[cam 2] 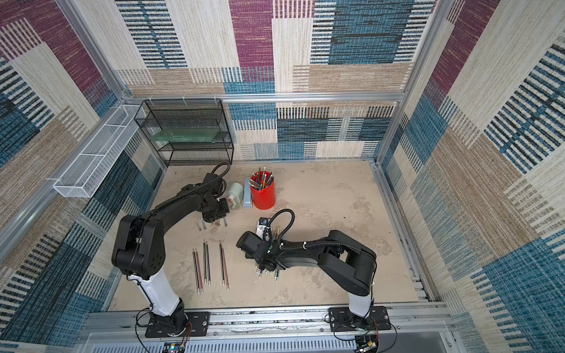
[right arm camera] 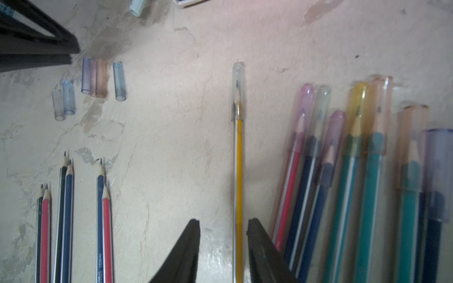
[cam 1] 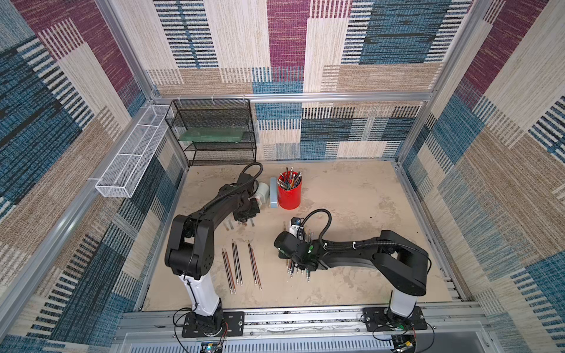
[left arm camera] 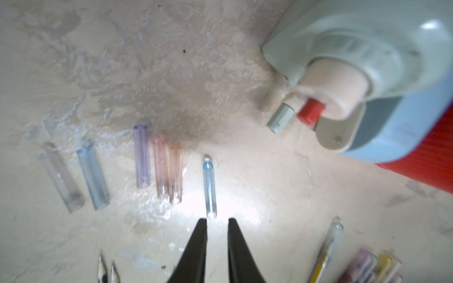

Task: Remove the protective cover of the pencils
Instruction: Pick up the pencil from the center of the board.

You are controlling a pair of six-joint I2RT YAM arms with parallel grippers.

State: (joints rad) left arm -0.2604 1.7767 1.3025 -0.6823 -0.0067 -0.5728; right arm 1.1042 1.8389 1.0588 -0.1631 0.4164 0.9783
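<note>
Three pairs of bare pencils (cam 1: pixel 234 266) (right arm camera: pixel 66 208) lie at front left. Several clear tinted covers (left arm camera: pixel 142 156) (right arm camera: pixel 98 78) lie loose behind them. My left gripper (left arm camera: pixel 218 219) hangs over these, slightly open and empty, its tips just short of a blue cover (left arm camera: pixel 210 186). A bunch of pencils (right arm camera: pixel 355 183) still wearing covers lies under my right arm, eraser ends (cam 1: pixel 298 272) showing in front. My right gripper (right arm camera: pixel 223 220) stands open around a yellow pencil (right arm camera: pixel 238 171) lying on the table, close to one finger. A clear cover (right arm camera: pixel 237 90) sits on its tip.
A pale green and blue sharpener (cam 1: pixel 262 191) (left arm camera: pixel 367 61) and a red cup (cam 1: pixel 289 192) full of pens stand behind the left gripper. A black mesh shelf (cam 1: pixel 214 131) fills the back left corner, with a white mesh basket (cam 1: pixel 134 152) on the left wall.
</note>
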